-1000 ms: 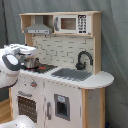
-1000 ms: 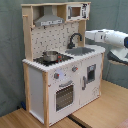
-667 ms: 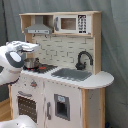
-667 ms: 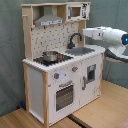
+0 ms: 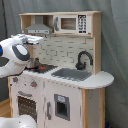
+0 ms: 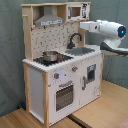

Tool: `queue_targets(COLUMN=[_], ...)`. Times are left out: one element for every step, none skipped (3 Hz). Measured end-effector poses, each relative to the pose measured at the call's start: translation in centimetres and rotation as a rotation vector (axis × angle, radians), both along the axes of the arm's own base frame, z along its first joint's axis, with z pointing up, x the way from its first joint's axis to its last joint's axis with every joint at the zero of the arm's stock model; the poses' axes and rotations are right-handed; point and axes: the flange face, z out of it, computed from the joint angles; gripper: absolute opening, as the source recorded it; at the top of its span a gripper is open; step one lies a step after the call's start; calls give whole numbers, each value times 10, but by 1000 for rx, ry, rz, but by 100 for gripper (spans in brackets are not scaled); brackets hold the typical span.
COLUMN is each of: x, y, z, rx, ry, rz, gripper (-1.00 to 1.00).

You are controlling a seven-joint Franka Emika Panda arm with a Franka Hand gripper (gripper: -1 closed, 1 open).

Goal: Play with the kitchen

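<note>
The kitchen [image 5: 65,97] [image 6: 47,77] is a tall toy of white and pale wood and stands in the middle of both exterior views. It has a black faucet [image 5: 82,58] [image 6: 74,39] over a grey sink [image 5: 72,74] [image 6: 82,50]. A metal pot [image 5: 33,63] [image 6: 50,55] sits on the stovetop. Higher up are the hood [image 5: 39,27] [image 6: 49,20] and the microwave [image 5: 72,23] [image 6: 79,11]. The oven door [image 5: 27,106] [image 6: 64,95] is shut. My gripper [image 5: 36,39] [image 6: 82,25] hovers in front of the upper shelf's lower edge, above the counter, holding nothing I can see.
A grey curtain [image 5: 115,45] hangs behind the kitchen. The kitchen stands on a wooden surface [image 6: 107,107]. A white part of the arm [image 5: 17,121] shows at the first exterior view's bottom left. The arm's blue-ringed joint [image 6: 121,31] is at the second exterior view's right.
My arm has risen and reached in toward the kitchen's upper part. The gripper went from counter-backsplash height up to the shelf's lower edge. The kitchen is unchanged.
</note>
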Motion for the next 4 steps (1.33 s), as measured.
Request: queue_targets(x=[12,34,56,72], y=[-28,-55,-74,-81], z=[15,13,16,27], rx=[2,21,3,-14], ry=[0,43,75,87], rz=[-7,-15,-28,-20], gripper=[100,100,100,100])
